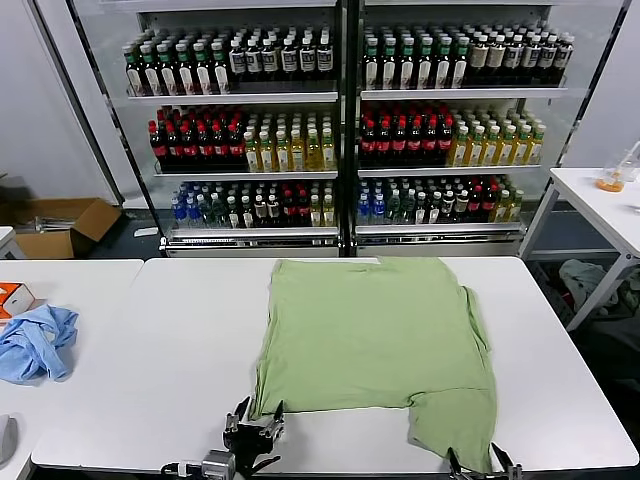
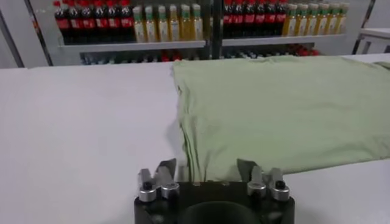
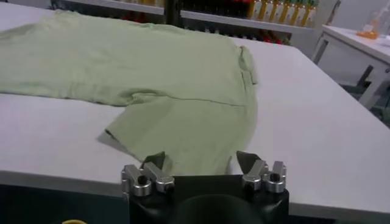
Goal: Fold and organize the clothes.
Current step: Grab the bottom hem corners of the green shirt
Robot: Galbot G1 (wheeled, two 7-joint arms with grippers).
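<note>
Lay spread flat on the white rectangular table point(image 1: 150, 340), toward its right half: light green short-sleeved shirt of soft fabric point(image 1: 375, 335), plain side up, neither collar, buttons nor print visible. Reached the table's far edge with one end; stretched a sleeve flat toward the near edge at the right.

Left gripper point(image 1: 255, 428), black with metal-tipped fingers, sat at the near table edge, right at the shirt's near left corner. Seen from the left wrist camera: fingers point(image 2: 164, 173) parted, fabric edge lying in the gap between them, no clear clamp on it.

Right gripper point(image 1: 482, 464) sat low at the near edge at the end of the sleeve. Seen from the right wrist camera: fingers point(image 3: 156, 163) likewise apart, sleeve hem between them; could not tell whether the cloth was pinched.

Well apart on the neighbouring table at left: crumpled light blue cloth point(image 1: 35, 342). Behind everything: glass-fronted shelving of bottled drinks point(image 1: 340, 130).
</note>
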